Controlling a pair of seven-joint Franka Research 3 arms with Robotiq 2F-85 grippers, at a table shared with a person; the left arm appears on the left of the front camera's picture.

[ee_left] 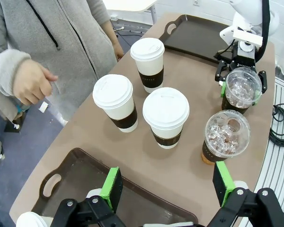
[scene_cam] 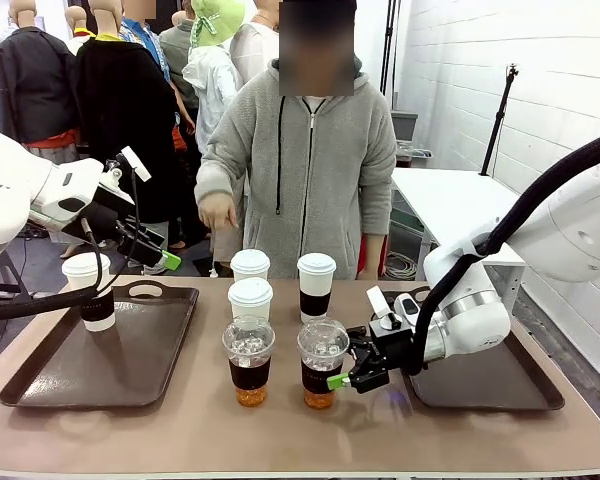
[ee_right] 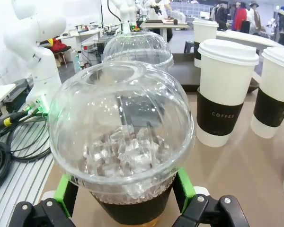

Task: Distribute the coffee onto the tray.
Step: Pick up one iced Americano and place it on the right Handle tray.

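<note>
R gripper (ee_right: 124,187) is spread open around a clear cup (ee_right: 120,137) of amber drink on the table (scene_cam: 180,430), w/ a green pad at each side. The 2nd clear cup (scene_cam: 248,358) is set just beside it. L gripper (ee_left: 168,187) is open w/ nothing in it, raised over the left tray (scene_cam: 110,360). One white cup (scene_cam: 83,270) is set on that tray. 3 more white cups (scene_cam: 251,297) are grouped mid-table.

3 white cups (scene_cam: 250,266), 2 iced cups (scene_cam: 248,362) mid-table; 1 white cup (scene_cam: 88,288) on tray (scene_cam: 130,362).
</note>
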